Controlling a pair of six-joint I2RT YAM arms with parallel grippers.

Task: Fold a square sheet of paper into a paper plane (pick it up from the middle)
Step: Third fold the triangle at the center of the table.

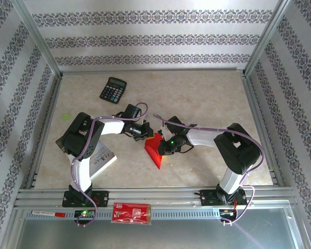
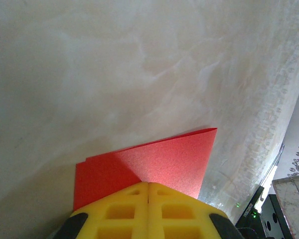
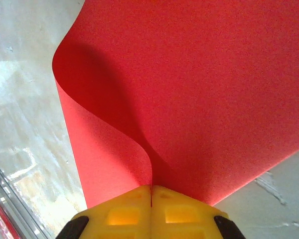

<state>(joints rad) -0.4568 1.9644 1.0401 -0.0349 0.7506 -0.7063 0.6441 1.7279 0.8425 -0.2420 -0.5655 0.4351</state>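
Sheet: the red sheet [image 1: 156, 150] lies partly folded on the worktop [image 1: 207, 98], directly between my two hands, with one layer over another and a pointed end aimed back toward the arm bases.
Right hand: the right hand [image 3: 151, 188] is clamped on the sheet. Paper comes straight out of the seam between the fingers, and one flap curls up and away ahead of the hand. I judge I hold it this way to carry that flap over for a fold.
Left hand: the left hand [image 2: 148, 186] has its fingers together, tips on the flat folded part just ahead of it. I cannot tell whether paper is pinched or only pressed. Either way I read it as the anchor.
Stage: mid-fold, I judge, with no dart shape yet.
Risk: a loose anchor would skew the crease.
Around: a calculator [image 1: 113, 90] sits well beyond the left hand, and a booklet [image 1: 104, 158] lies behind it under that arm.
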